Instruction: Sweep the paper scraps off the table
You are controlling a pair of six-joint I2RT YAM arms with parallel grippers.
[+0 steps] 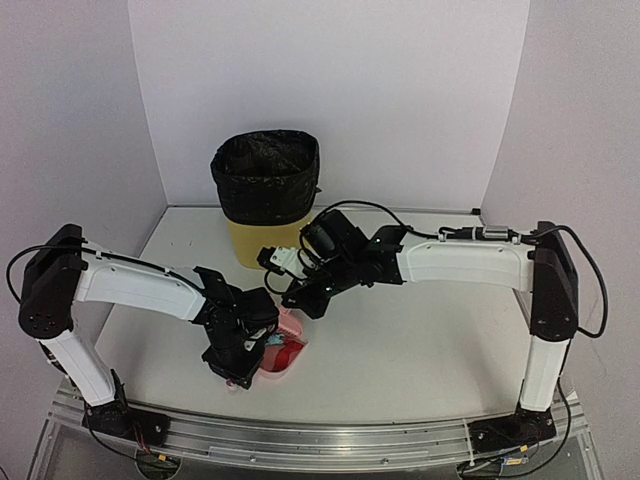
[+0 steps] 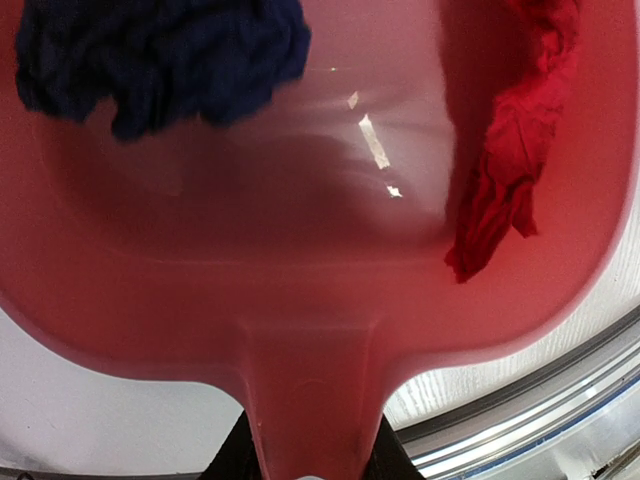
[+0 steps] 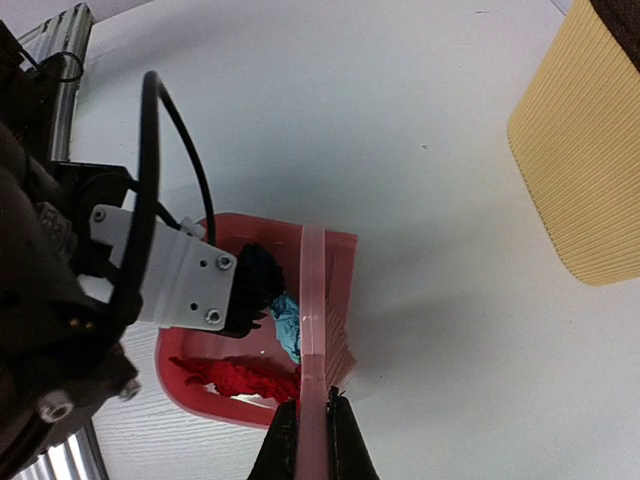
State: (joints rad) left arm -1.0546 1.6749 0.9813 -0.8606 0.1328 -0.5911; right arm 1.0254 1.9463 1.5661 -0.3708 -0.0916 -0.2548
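Left wrist view: we see the paper scraps [image 2: 505, 140], navy and red crumpled wads, lying inside the pink dustpan [image 2: 300, 250] on the table [image 1: 430, 350] near its front rail [image 1: 320, 440]. The left arm [image 1: 140, 285] is folded low, with the left gripper [image 2: 312, 468] clamped narrowly on the dustpan's handle. Beyond, the right arm [image 1: 460, 262] reaches across, with the right gripper [image 3: 313, 440] pinched tight on the pink brush [image 3: 313, 290] at the dustpan's mouth. A yellow bin [image 1: 262, 240] stands farthest.

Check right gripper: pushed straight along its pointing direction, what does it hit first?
Probably the pink dustpan; the brush in the right gripper reaches its mouth. Depth unclear.
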